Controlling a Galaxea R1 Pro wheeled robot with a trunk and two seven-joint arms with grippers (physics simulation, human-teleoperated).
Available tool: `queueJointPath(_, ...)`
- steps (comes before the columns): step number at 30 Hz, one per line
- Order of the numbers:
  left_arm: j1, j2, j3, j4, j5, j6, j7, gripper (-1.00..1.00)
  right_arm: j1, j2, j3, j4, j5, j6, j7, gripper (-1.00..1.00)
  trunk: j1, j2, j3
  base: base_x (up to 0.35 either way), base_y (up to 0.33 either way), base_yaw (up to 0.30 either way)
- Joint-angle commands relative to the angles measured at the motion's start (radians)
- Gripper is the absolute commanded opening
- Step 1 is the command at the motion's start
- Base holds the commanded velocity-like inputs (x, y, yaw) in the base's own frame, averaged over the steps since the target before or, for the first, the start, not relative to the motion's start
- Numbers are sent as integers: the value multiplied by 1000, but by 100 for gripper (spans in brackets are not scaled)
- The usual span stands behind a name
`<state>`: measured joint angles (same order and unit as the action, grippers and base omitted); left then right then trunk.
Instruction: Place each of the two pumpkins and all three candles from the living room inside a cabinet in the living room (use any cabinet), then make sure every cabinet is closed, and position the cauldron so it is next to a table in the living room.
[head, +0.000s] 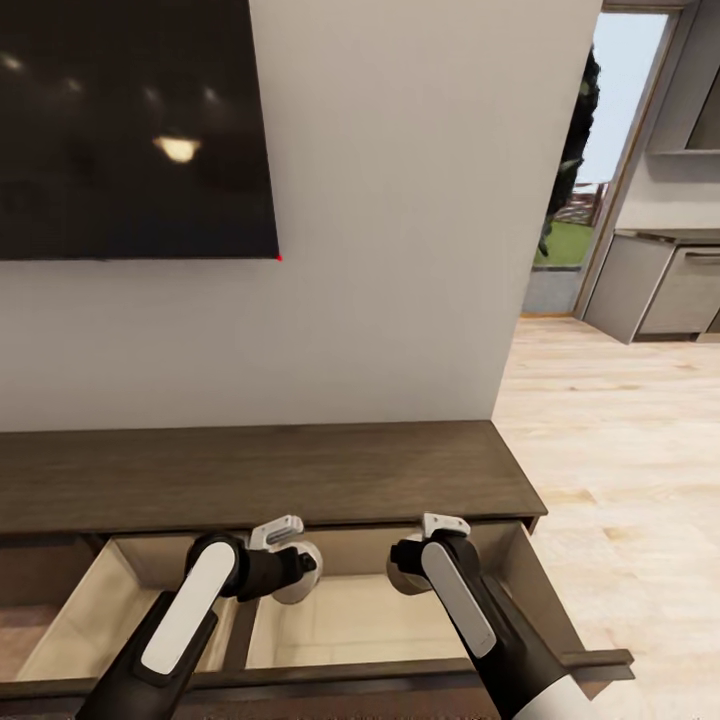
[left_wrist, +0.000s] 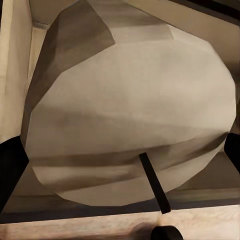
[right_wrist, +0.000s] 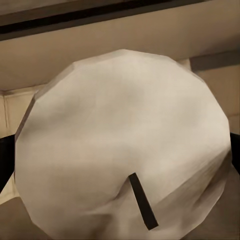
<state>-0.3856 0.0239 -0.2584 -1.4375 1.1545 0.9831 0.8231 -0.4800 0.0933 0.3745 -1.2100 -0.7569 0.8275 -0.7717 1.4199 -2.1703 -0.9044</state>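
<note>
- Nearest the head camera are the two arms, white and black, reaching forward and down into an open drawer of the cabinet.
- Left gripper: closed around a pale grey-white candle. In the left wrist view that candle sits wedged between the two dark fingers at either edge of the picture, with a short black wick showing on its face.
- Right gripper: likewise clamped on a second candle. In the right wrist view this candle is gripped between the dark fingers at both edges, wick visible.
- Both candles are held inside the space of the open drawer, above its pale beige floor. Whether either one touches the floor cannot be told.
- The two candles are apart from each other, the left one just beside the dark divider that splits the drawer interior, the right one towards the right-hand side of the drawer.
- The cabinet is a long, low, dark-brown wood unit standing against a white wall. Its flat top is bare in the part seen.
- The drawer front lies pulled out towards the robot, along the bottom of the head view.
- A large dark screen hangs on the wall above the cabinet, left of centre.
- To the right, light wood flooring runs to a doorway and grey kitchen units.
</note>
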Motion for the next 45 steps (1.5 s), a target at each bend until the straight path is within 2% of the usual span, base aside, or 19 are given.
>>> queueJointPath(1, -1, 0, -2, 2, 12, -1, 9, -100, -1, 0, 1, -1, -9, 1, -11, -100, 4, -8, -4, 0, 0, 0)
queueJointPath(5, -1, -13, -4, 7, 11, -1, 5, -100, -1, 0, 1, -1, -9, 1, -11, -100, 19, -36, -17, 0, 0, 0)
queueJointPath(9, -2, -48, -7, 36, 6, -2, 4, -100, -1, 0, 1, -1, -9, 1, -11, -100, 34, -64, -29, 0, 0, 0)
queueJointPath(13, -10, -66, -10, 72, -28, -3, 4, -100, -1, 0, 1, 0, -9, 1, -10, -100, 46, -85, -39, 0, 0, 0)
queueJointPath(23, -12, -68, -12, 74, -37, -3, 4, -100, -1, 0, 1, 4, -8, 1, -9, -100, 46, -85, -39, 0, 0, 0)
queueJointPath(27, -12, -68, -41, 76, -38, -3, 4, -100, -5, 0, 1, 8, -9, 1, -9, -100, 46, -85, -39, 0, 0, 0)
queueJointPath(30, -12, -68, -46, 77, -38, -3, 4, -100, -14, 0, 2, 15, -9, 1, -9, -100, 46, -85, -39, 0, -28, 0)
queueJointPath(45, -12, -67, -48, 77, -54, -3, 4, -100, -17, 0, 3, 20, -9, 1, -9, -100, 46, -85, -39, 53, -28, 0)
